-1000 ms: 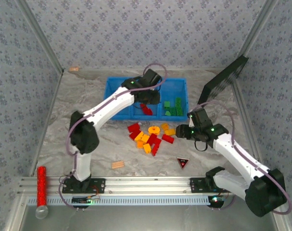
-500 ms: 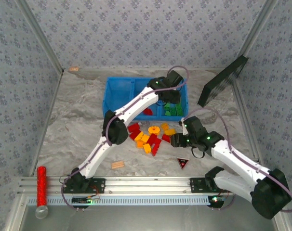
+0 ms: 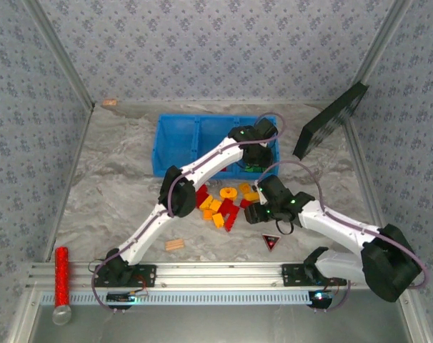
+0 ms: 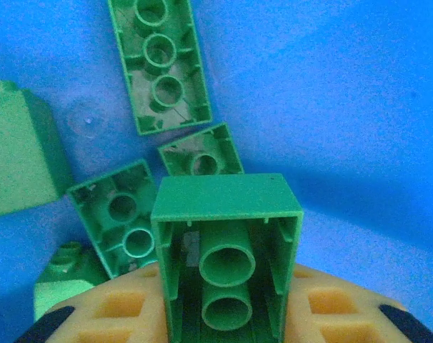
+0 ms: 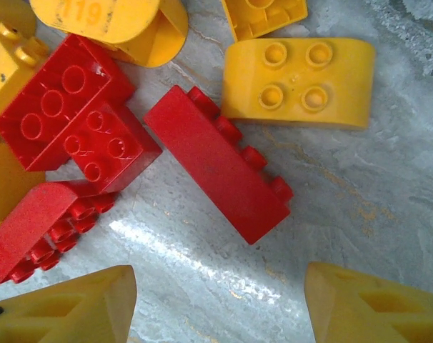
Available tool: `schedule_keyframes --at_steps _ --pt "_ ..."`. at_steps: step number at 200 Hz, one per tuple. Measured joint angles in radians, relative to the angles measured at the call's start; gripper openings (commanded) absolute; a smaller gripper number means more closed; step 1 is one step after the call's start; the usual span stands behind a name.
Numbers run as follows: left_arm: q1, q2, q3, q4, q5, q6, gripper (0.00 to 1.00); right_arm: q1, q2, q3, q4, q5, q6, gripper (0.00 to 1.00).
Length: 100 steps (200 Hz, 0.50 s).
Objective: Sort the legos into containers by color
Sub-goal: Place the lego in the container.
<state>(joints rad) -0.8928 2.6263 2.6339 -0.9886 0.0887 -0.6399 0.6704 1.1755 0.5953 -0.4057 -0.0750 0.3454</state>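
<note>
My left gripper (image 3: 254, 158) hangs over the right compartment of the blue bin (image 3: 160, 146), shut on a green lego (image 4: 227, 243) that sits upright between its yellow fingers (image 4: 109, 314). Several green legos (image 4: 159, 64) lie on the blue floor beneath it. On the table in front of the bin is a pile of red and yellow legos (image 3: 224, 204), among them a yellow ring (image 3: 229, 193). My right gripper (image 5: 220, 300) stands open just above the table, close to a long red lego (image 5: 216, 161), with nothing between its fingers. A curved yellow lego (image 5: 299, 82) lies just beyond.
A tan ridged wooden piece (image 3: 175, 244) and a dark triangle with a red mark (image 3: 271, 242) lie near the front. A red cylinder (image 3: 61, 275) rests on the front rail at left. A black panel (image 3: 334, 120) leans at the back right.
My left arm has swung right from the middle compartment to over the right one, carrying the green lego. My right gripper has moved left and forward to the edge of the pile.
</note>
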Motion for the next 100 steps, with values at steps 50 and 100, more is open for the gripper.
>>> schedule_keyframes --at_steps 50,100 --pt "-0.006 0.000 -0.031 -0.004 0.005 -0.008 0.53 0.000 0.085 0.047 0.015 0.021 -0.049 0.65" --pt "-0.004 0.000 -0.053 -0.006 0.005 -0.008 0.61 -0.010 0.132 0.071 0.021 0.035 -0.089 0.65"
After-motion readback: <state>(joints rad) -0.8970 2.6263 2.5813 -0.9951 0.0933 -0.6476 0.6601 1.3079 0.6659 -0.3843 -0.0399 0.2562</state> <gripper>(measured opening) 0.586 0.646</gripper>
